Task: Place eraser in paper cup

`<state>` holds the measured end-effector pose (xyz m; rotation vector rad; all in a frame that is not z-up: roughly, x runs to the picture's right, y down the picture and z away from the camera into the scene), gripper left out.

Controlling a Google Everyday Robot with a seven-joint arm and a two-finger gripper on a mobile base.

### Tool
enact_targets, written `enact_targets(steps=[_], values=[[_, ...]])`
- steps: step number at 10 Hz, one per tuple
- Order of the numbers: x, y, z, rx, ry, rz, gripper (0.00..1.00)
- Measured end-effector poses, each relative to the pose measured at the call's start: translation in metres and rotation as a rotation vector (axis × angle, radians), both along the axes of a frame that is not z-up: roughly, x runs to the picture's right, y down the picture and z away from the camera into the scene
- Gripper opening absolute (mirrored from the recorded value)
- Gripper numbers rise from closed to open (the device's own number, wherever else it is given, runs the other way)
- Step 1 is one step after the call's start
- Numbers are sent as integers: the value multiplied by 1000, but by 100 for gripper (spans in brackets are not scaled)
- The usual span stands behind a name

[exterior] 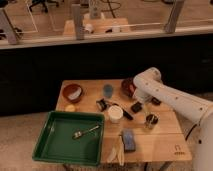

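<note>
- My pincer hangs spread and holds nothing. It is low over the counter, right of the middle.
- The eraser lies flat, just beside the cup, at the cup's 3 o'clock.
- I think this is the reach step. The grab is not yet done.
- Next I must go down toward 8 o'clock, set the pincer across the thin bar, then pinch.

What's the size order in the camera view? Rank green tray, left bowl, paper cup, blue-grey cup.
1. green tray
2. left bowl
3. paper cup
4. blue-grey cup
The gripper hangs right of both cups.
</note>
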<state>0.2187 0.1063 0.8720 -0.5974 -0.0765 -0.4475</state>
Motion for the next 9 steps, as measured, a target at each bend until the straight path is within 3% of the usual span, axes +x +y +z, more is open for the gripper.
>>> enact_targets(steps=[9], values=[[2,1,-2,-5,4,2,80]])
